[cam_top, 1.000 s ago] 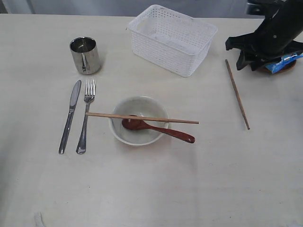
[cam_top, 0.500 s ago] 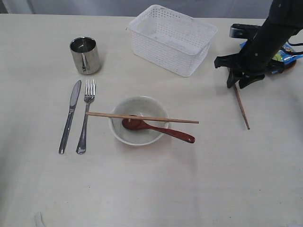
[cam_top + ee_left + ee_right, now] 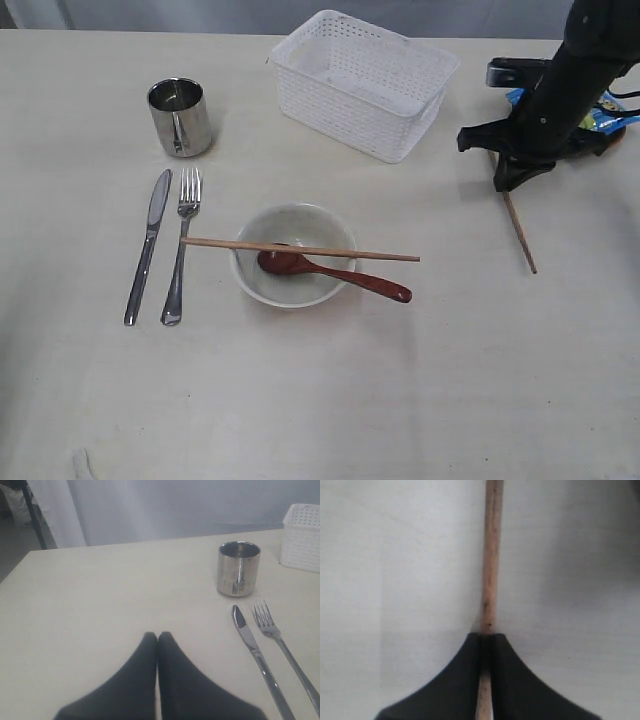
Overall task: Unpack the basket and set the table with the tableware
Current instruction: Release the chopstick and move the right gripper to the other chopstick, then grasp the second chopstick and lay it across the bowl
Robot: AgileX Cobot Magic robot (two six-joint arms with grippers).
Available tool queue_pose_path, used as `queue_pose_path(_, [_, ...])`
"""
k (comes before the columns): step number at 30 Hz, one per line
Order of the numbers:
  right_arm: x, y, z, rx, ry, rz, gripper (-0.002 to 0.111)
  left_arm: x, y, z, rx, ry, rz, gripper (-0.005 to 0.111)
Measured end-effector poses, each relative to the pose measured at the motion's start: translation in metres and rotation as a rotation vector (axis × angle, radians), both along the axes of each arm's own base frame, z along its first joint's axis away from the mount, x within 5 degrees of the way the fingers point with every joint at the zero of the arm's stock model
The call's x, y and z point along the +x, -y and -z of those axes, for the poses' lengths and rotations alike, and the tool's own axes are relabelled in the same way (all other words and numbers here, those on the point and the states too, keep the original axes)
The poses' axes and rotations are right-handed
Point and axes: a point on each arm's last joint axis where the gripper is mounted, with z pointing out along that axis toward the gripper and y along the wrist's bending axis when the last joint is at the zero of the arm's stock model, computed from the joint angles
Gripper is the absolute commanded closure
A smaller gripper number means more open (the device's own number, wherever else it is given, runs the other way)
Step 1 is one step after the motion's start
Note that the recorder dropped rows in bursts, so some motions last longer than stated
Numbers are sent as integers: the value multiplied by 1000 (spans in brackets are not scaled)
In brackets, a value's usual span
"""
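The white basket (image 3: 362, 82) stands at the back of the table (image 3: 320, 400). My right gripper (image 3: 507, 183) is shut on a wooden chopstick (image 3: 522, 236), whose shaft (image 3: 491, 555) runs out from between the jaws. The other chopstick (image 3: 300, 249) lies across the off-white bowl (image 3: 294, 254), and the reddish-brown spoon (image 3: 335, 272) rests in the bowl. A steel knife (image 3: 148, 245) and fork (image 3: 181, 244) lie side by side left of the bowl, the steel mug (image 3: 181, 117) behind them. My left gripper (image 3: 158, 636) is shut and empty, well above the tabletop.
A blue chip bag (image 3: 604, 112) lies on a round brown plate (image 3: 600, 140) behind my right arm at the right edge. In the left wrist view the knife (image 3: 255, 655), fork (image 3: 282, 647) and a basket corner (image 3: 302, 537) lie off to one side.
My right gripper came down onto the chopstick and shut on it. The chopstick's near tip has shifted slightly right.
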Motion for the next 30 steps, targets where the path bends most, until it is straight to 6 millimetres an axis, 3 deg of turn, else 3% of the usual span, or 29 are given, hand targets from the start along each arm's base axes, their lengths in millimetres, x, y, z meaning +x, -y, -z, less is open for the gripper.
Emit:
queue_pose_path(4, [-2,0,-13,2,20,-1,109,0,0,0,0,0,0,107])
queue_pose_path(10, [-10,-2,-82,40,187,-71,109,0,0,0,0,0,0,107])
queue_pose_path(15, [-29,-21,-138,194,308,-193,109,0,0,0,0,0,0,107])
queue_pose_path(18, [-46,-55,-166,285,367,-352,109,0,0,0,0,0,0,107])
queue_pose_path(23, [-84,-145,-191,308,357,-720,109,0,0,0,0,0,0,107])
queue_pose_path(27, [-120,-213,-187,196,299,-1029,109,0,0,0,0,0,0,107])
queue_pose_path(30, [-136,-243,-168,98,219,-1160,109,0,0,0,0,0,0,107])
